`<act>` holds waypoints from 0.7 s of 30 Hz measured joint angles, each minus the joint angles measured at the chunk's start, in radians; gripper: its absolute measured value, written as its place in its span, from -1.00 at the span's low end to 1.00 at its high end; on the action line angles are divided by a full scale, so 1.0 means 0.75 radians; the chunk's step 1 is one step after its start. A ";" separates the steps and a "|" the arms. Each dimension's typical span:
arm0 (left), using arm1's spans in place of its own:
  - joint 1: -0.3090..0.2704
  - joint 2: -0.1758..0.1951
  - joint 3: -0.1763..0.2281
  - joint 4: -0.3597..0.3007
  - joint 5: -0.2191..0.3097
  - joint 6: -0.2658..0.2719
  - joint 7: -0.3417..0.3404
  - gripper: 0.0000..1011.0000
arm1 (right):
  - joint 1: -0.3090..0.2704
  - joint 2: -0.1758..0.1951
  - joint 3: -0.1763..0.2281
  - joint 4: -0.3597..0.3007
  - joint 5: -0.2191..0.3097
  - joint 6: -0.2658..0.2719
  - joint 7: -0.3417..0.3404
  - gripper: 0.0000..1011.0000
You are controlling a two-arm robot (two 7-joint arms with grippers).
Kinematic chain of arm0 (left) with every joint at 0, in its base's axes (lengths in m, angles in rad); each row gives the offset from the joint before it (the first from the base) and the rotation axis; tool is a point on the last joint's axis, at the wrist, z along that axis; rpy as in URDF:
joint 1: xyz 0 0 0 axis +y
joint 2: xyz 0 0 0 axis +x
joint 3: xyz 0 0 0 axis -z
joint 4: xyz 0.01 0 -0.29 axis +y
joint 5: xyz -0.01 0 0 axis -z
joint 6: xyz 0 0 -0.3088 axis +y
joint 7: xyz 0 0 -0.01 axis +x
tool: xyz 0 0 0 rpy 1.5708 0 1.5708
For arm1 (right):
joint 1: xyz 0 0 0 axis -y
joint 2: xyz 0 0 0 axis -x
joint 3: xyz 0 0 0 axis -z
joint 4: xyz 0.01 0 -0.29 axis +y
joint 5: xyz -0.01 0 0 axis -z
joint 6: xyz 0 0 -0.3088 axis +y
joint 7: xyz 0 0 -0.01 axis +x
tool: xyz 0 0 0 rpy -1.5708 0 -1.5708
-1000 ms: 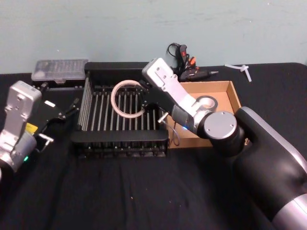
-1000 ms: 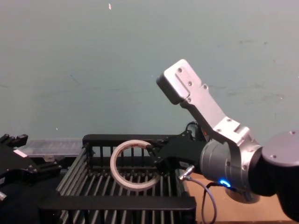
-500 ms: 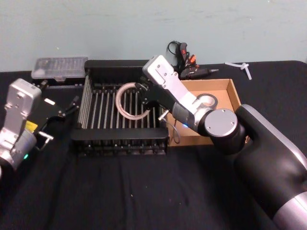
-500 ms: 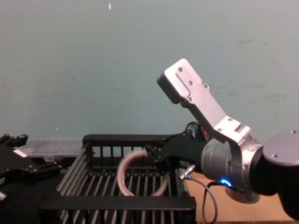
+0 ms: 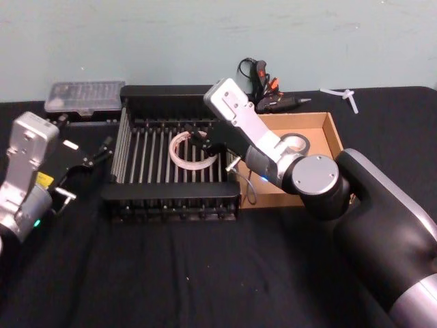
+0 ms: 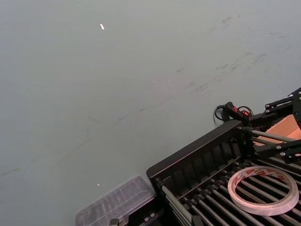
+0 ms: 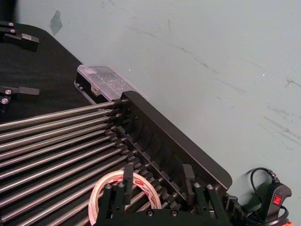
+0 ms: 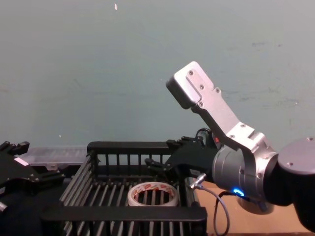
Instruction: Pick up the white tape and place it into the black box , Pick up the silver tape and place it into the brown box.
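white tape (image 5: 191, 151) flat on slats, black box (image 5: 179, 94) centre, released | right end effector (image 5: 203, 141) spread, empty, at its 3 o'clock | silver tape (image 5: 295, 144) in brown box (image 5: 334, 140) | left end effector (image 5: 95, 158) parked, open, empty

Black table (image 5: 171, 273): black box (image 5: 171, 201), brown box (image 5: 334, 140), clear case (image 5: 85, 97), tools (image 5: 270, 92).

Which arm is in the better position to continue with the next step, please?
Probably the right. The white tape lies flat in the black box; the right gripper, open, hangs just above it. The silver tape already sits in the brown box. The left gripper waits outside.
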 joint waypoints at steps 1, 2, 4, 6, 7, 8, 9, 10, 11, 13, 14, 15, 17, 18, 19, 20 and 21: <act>0.000 0.000 0.000 0.000 0.000 0.000 0.000 0.98 | 0.000 0.000 0.000 0.000 0.000 0.000 0.000 0.32; 0.000 0.000 0.000 0.000 0.000 0.000 0.000 0.98 | 0.000 0.000 0.000 0.000 0.000 0.000 0.000 0.36; 0.000 0.000 0.000 0.000 0.000 0.000 0.000 0.98 | -0.001 0.000 0.000 -0.001 0.001 0.000 0.000 0.47; 0.000 0.000 0.000 0.000 0.000 0.000 0.000 0.98 | -0.001 0.001 0.000 -0.001 0.001 0.000 0.000 0.58; 0.000 0.000 0.000 0.000 0.000 0.000 0.000 0.98 | -0.001 0.001 0.000 -0.001 0.001 0.000 0.000 0.69; 0.000 0.000 0.000 0.000 0.000 0.000 0.000 0.98 | -0.001 0.001 0.000 -0.001 0.001 0.000 0.000 0.69; 0.000 0.000 0.000 0.000 0.000 0.000 0.000 0.98 | -0.001 0.001 0.000 -0.001 0.002 0.000 0.000 0.75; 0.000 0.000 0.000 0.000 0.000 0.000 0.000 0.98 | -0.001 0.001 0.000 -0.002 0.002 0.000 0.000 0.83; 0.000 0.000 0.000 0.000 0.000 0.000 0.000 0.98 | -0.001 0.001 0.000 -0.002 0.002 0.000 0.000 0.89; 0.000 0.000 0.000 0.000 0.000 0.000 0.000 0.98 | -0.001 0.001 0.000 -0.002 0.002 0.000 0.000 0.95; 0.000 0.000 0.000 0.000 0.000 0.000 0.000 0.98 | -0.001 0.001 0.000 -0.002 0.002 0.000 0.000 0.98; 0.000 0.000 0.000 0.000 0.000 0.000 0.000 0.98 | -0.001 0.001 0.000 -0.002 0.002 0.000 0.000 0.98; 0.000 0.000 0.000 0.000 0.000 0.000 0.000 0.98 | -0.005 0.002 0.003 -0.011 0.004 0.000 0.002 0.98; 0.000 0.000 0.000 0.000 0.000 0.000 0.000 0.98 | -0.011 0.006 0.009 -0.025 0.010 0.000 0.006 0.98; 0.000 0.000 0.000 0.000 0.000 0.000 0.000 0.98 | -0.014 0.008 0.012 -0.033 0.012 0.000 0.007 0.98; 0.000 0.000 0.000 0.000 0.000 0.000 0.000 0.98 | -0.017 0.010 0.015 -0.041 0.015 0.000 0.008 0.98; 0.000 0.000 0.000 0.000 0.000 0.000 0.000 0.98 | -0.026 0.016 0.023 -0.061 0.019 0.003 0.008 0.98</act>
